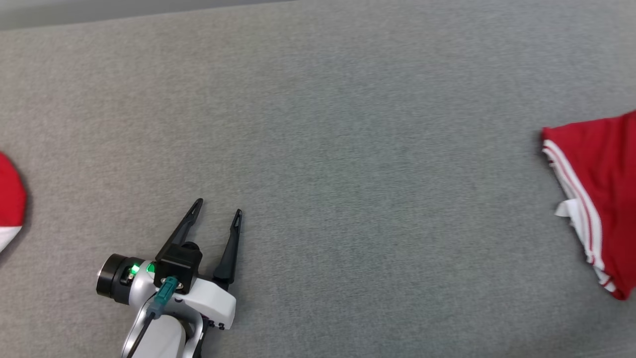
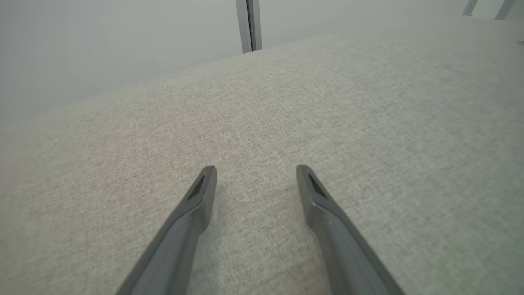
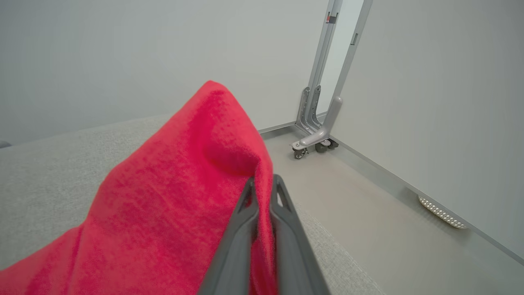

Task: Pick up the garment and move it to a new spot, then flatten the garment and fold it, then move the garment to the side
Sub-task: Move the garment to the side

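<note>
Right fingers point(image 3: 238, 237) pinching red garment point(image 3: 163, 205), white-striped edge | left fingers point(image 1: 231, 246) spread over grey surface point(image 1: 348, 149)

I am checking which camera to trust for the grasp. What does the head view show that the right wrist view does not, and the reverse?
Head view: the left hand, open and holding nothing over the grey surface; the red garment with white stripes along its edge; a second red and white piece at the left border.
Right wrist view: the right hand shut on a raised fold of the garment, the floor, and a wheeled metal stand.
Shared: the red garment and the grey surface.
</note>
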{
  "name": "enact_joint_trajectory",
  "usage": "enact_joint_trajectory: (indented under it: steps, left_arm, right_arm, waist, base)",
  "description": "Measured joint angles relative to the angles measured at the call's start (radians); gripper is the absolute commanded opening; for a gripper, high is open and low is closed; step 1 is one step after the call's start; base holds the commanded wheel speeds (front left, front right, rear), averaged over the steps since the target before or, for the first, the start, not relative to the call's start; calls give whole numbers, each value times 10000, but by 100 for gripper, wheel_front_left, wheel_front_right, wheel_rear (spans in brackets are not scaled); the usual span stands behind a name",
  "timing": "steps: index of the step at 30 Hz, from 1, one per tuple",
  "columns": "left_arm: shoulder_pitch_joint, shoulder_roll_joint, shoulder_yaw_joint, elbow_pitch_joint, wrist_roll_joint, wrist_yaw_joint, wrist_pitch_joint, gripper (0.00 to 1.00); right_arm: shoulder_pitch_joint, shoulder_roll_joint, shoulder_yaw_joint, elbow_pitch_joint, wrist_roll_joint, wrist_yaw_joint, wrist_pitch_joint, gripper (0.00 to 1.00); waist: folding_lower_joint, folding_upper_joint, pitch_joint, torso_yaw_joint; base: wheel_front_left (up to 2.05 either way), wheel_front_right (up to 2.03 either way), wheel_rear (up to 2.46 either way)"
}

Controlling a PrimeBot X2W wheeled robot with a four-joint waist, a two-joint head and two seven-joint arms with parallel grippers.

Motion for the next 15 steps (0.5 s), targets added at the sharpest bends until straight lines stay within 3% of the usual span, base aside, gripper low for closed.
enact_joint_trajectory:
  steps: [6, 7, 8, 12, 15]
  left_arm:
    - [-20, 4, -77, -15, -48, 65, 0, 100]
    - [-22, 6, -82, -6, -56, 65, 0, 100]
    - [-22, 10, -84, 4, -67, 75, 0, 100]
    - [-17, 2, -69, 31, -117, 113, 0, 100]
    - [35, -17, -4, 81, -224, 173, 0, 100]
  right_arm:
    - [-3, -270, -1724, 40, -2006, 0, 0, 0]
    - [-4, -297, -2065, 35, -2339, 2, -2, 18]
    - [-7, -345, -2435, 81, -2637, 0, -2, 100]
    - [-140, -270, -3279, -389, -3622, 0, -2, 100]
    - [-285, 138, -2911, -871, -3678, 0, -2, 100]
  waist:
    - [0, 0, 94, 429]
    - [0, 0, 66, 440]
    - [0, 0, 32, 446]
    - [0, 0, -156, 451]
    - [0, 0, -367, 431]
  base:
    - [0, 0, 0]
    - [0, 0, 0]
    - [0, 0, 0]
    - [0, 0, 0]
    - [0, 0, 0]
